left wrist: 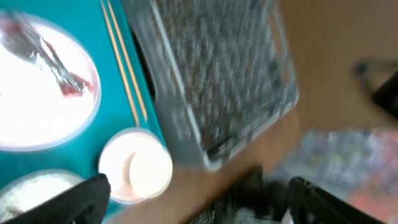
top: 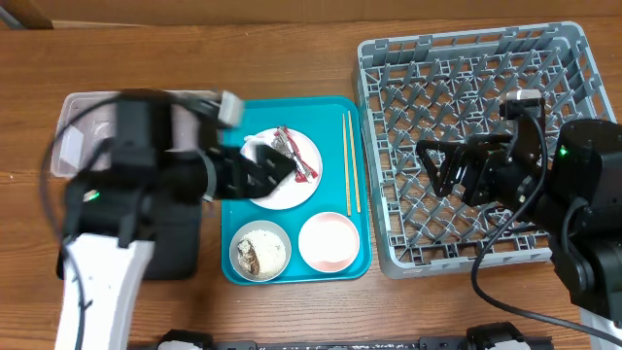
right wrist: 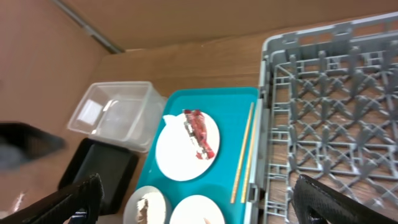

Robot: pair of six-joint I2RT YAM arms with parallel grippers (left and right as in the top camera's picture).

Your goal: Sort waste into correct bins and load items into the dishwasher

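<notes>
A pale round plate (top: 292,175) on the teal tray (top: 335,117) carries a crumpled red-striped wrapper (top: 292,148). Two wooden chopsticks (top: 351,160) lie along the tray's right side. A whitish bowl (top: 259,250) holds rice and brown scraps, and a pink bowl (top: 328,241) sits beside it. My left gripper (top: 282,167) hovers open and empty over the plate's left part; its view is blurred (left wrist: 199,208). My right gripper (top: 430,167) is open and empty above the grey dish rack (top: 466,58). The clear tub (top: 73,122) and black tray (top: 180,248) lie left. No white cup shows.
The right wrist view shows the plate (right wrist: 183,149), wrapper (right wrist: 200,134), chopsticks (right wrist: 245,152), clear tub (right wrist: 115,115), black tray (right wrist: 99,174) and rack (right wrist: 336,106). The left arm covers part of the clear tub and black tray. Bare wooden table surrounds everything.
</notes>
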